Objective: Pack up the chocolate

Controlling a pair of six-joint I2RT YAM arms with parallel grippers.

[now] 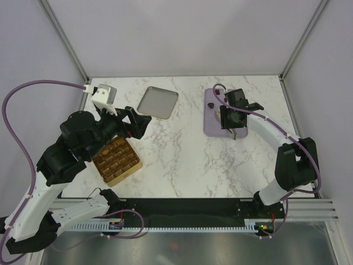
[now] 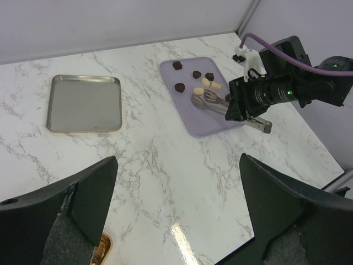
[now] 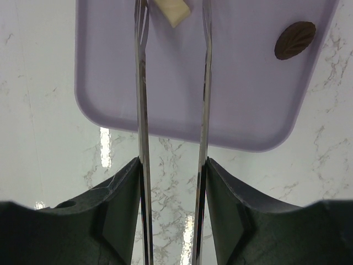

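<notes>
Over the lilac tray (image 3: 248,110), my right gripper (image 3: 172,171) held the tongs (image 3: 205,99) part-open, a cream chocolate (image 3: 172,11) lying between their arms. I reckoned: centre it, pinch gently, lift straight.

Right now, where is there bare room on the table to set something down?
Widest bare marble lies mid-table, between the gold box and the lilac tray, running to the near edge. The silver tray is empty too. Crowded: the lilac tray, with chocolate and the tongs in the right gripper, and the gold box by the left gripper.
</notes>
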